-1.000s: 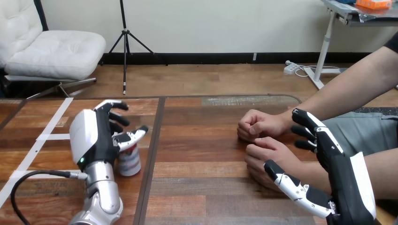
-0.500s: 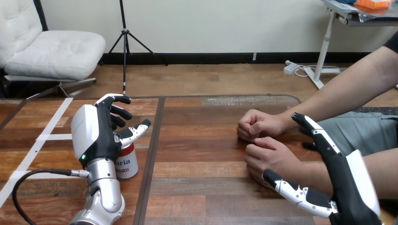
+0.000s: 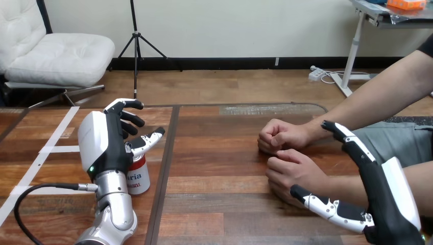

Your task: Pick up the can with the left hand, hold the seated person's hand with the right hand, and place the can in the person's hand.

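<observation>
The can (image 3: 139, 176) stands upright on the table (image 3: 219, 168). The left hand (image 3: 104, 145) sits just left of the can, fingers partly curled, thumb reaching over its top, gripping nothing. Far right of the can, the right hand (image 3: 385, 199) is open, thumb and fingers straddling the wrist of the person's nearer hand (image 3: 293, 171) without clasping it. Best now: press the palm to the can's side, then curl evenly to avoid tipping it. Its label carries dark lettering on white.
</observation>
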`<state>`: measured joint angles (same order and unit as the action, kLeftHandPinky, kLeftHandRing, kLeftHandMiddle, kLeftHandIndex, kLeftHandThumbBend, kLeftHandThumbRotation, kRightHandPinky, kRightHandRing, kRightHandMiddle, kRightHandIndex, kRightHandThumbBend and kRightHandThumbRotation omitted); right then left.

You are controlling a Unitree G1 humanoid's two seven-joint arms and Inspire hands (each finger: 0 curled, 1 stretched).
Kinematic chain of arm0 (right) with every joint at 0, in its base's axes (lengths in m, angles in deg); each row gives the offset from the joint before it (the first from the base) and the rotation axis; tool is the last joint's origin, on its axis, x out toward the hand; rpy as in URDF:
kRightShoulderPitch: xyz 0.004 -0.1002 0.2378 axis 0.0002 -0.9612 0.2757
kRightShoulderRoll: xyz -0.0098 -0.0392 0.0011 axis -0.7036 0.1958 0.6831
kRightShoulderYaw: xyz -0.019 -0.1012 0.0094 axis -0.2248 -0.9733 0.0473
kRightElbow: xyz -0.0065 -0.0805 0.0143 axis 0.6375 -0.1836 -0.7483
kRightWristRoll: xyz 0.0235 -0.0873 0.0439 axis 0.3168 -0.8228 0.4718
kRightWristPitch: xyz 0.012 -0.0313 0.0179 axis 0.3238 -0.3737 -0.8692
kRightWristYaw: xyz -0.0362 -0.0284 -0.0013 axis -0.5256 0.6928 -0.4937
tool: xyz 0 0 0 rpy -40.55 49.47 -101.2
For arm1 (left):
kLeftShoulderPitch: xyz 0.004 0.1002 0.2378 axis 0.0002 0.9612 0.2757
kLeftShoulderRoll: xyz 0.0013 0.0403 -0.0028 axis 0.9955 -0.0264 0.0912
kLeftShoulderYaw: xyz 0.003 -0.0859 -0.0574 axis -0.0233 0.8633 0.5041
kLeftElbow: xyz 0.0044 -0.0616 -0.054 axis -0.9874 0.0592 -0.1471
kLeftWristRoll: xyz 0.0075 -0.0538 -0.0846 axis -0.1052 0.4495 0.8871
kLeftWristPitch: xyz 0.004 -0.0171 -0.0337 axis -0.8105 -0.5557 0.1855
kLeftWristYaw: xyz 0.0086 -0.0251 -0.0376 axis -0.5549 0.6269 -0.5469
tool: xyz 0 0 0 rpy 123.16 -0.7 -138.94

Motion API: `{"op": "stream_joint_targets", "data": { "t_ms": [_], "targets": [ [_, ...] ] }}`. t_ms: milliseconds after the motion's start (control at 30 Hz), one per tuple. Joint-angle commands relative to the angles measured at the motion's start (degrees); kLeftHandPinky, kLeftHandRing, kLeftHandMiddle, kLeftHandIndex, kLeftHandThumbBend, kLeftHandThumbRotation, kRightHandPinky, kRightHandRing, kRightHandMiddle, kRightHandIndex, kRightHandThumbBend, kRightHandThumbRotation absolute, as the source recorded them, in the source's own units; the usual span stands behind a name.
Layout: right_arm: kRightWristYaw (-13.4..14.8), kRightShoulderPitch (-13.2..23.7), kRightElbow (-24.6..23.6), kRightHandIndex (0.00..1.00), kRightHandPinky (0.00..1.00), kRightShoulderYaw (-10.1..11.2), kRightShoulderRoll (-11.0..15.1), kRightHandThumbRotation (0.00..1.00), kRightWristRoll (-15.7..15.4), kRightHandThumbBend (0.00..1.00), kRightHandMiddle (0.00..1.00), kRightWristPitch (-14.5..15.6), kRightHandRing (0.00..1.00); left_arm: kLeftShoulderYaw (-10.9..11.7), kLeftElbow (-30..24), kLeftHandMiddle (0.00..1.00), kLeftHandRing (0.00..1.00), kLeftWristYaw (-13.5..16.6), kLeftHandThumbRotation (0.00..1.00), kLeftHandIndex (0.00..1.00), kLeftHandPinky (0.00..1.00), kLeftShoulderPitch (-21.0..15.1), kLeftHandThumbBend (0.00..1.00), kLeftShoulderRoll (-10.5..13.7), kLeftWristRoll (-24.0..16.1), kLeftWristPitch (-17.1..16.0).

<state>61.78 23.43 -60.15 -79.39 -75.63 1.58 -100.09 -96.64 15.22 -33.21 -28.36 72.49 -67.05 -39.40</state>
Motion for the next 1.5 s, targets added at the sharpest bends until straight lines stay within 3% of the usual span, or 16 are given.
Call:
{"op": "stream_joint_targets", "data": {
  "t_ms": [0, 567, 767, 1000, 1467],
  "targets": [
    [0.22, 3.45, -3.54, 0.86, 0.87, 0.29, 1.25, 0.21, -0.45, 0.78, 0.90, -0.90, 0.89, -0.57, -2.25, 0.48, 0.44, 1.09, 0.00, 0.61, 0.44, -1.62, 0.70, 0.10, -0.80, -1.20],
    [-1.30, 2.83, -4.56, 0.87, 0.84, -0.39, 0.86, 0.25, -0.24, 0.78, 0.90, 0.58, 0.89, -1.28, -2.17, 0.50, 0.45, 2.98, 0.00, 0.63, 0.44, -1.18, 0.72, 0.21, -2.75, -0.73],
    [-1.74, 2.74, -4.67, 0.87, 0.83, -0.54, 0.79, 0.25, -0.14, 0.78, 0.91, 0.72, 0.89, -1.53, -2.05, 0.63, 0.59, 2.63, 0.01, 0.70, 0.53, -1.40, 0.77, 0.36, -3.49, 2.28],
    [-2.01, 2.71, -4.86, 0.88, 0.84, -0.64, 0.80, 0.27, -0.22, 0.78, 0.91, 0.99, 0.90, -0.57, -2.22, 0.74, 0.69, 2.22, 0.12, 0.76, 0.60, -1.35, 0.84, 0.15, -2.73, 4.82],
    [-2.28, 2.41, -5.33, 0.88, 0.85, -0.87, 0.48, 0.28, -0.34, 0.79, 0.91, 2.04, 0.91, 0.98, -1.77, 0.77, 0.71, -1.54, 0.22, 0.77, 0.62, -1.00, 0.89, 0.08, 0.28, 8.06]
  ]
}}
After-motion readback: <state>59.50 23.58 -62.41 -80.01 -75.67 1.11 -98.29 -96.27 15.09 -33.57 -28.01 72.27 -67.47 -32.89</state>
